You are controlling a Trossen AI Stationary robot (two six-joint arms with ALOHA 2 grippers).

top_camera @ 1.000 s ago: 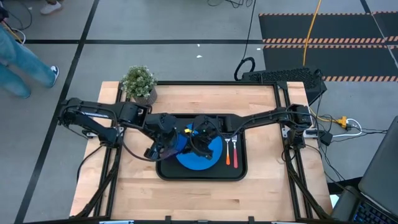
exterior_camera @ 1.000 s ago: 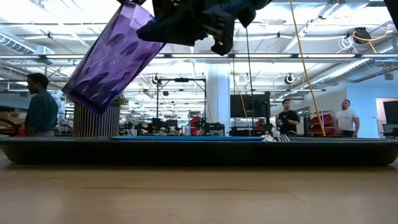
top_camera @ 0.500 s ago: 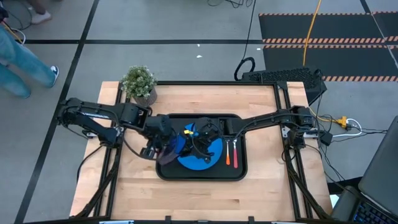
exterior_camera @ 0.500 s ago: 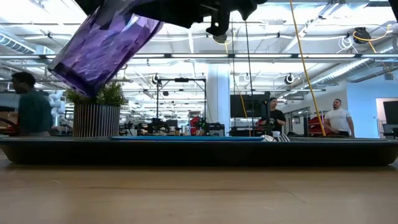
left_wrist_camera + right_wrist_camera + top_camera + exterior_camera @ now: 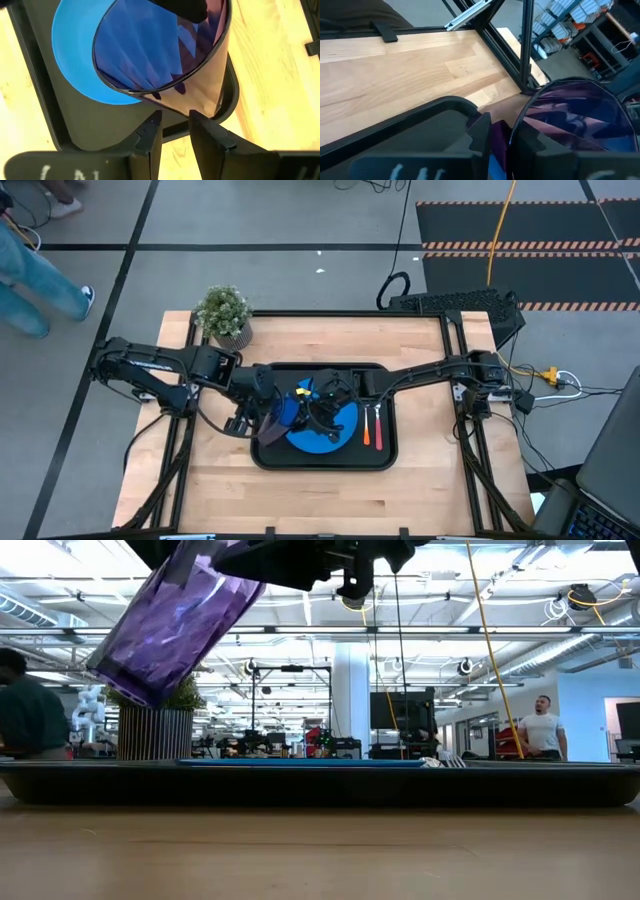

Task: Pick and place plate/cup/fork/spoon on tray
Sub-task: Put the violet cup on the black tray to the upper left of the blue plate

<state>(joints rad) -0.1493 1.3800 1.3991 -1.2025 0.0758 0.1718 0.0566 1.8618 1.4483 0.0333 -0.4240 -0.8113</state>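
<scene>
The purple cup hangs tilted above the left part of the black tray, rim up and base toward the tray's left. My right gripper is shut on it. My left gripper points steeply down just short of the cup's lower wall, fingers apart, with the tray showing through the gap. The blue plate lies flat in the tray. The fork and the spoon lie side by side to its right in the tray. My right gripper pinches the cup's wall at the rim, and one finger seems to be inside the cup with the other outside. It comes from the table's right, slanting a little down. The cup hangs tilted, clear of tray and plate. My left gripper: I cannot tell whether its fingertips touch the cup's wall.
A potted plant stands at the table's far left corner. Bare wood lies in front of the tray and on both sides. People stand in the room beyond the table.
The cup's base has swung out toward the tray's left and a little up, while its rim has stayed at the grippers. Both arms have kept nearly in place over the tray.
</scene>
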